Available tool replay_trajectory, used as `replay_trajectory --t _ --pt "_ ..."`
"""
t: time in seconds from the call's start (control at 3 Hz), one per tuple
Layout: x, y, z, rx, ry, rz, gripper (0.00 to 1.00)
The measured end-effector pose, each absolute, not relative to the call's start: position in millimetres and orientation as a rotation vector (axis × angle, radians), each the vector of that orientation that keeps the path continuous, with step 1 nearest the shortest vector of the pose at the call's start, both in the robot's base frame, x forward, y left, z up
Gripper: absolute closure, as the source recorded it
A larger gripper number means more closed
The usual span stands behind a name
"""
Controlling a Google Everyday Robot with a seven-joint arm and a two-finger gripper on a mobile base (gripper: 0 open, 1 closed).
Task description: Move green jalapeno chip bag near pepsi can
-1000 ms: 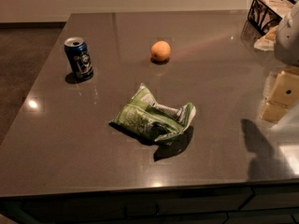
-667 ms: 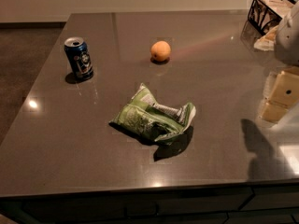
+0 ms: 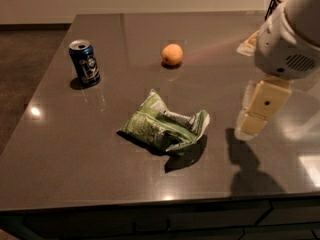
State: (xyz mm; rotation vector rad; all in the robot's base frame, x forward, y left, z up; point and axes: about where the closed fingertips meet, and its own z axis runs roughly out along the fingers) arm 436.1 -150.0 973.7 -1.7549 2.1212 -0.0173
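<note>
The green jalapeno chip bag (image 3: 165, 126) lies crumpled on the dark table (image 3: 75, 149), a little in front of the middle. The pepsi can (image 3: 84, 63) stands upright at the far left, well apart from the bag. My gripper (image 3: 248, 129) hangs from the white arm (image 3: 287, 39) at the right, pointing down well above the table. It is to the right of the bag and does not touch it. It holds nothing that I can see.
A round orange fruit (image 3: 172, 54) sits behind the bag near the table's middle. A dark wire basket (image 3: 276, 3) is at the back right, partly behind the arm. The table's front edge runs below the bag.
My arm and gripper have moved left, closer to the chip bag. The bag, the can and the orange have not moved.
</note>
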Motion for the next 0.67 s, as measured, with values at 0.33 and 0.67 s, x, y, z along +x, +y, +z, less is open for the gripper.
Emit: replay_trajectory --t 0.33,0.67 --pt "434 -106 959 -1.791 2.071 0.029 0.0" --pt "436 -67 934 -1.819 2.04 0.07 0.0"
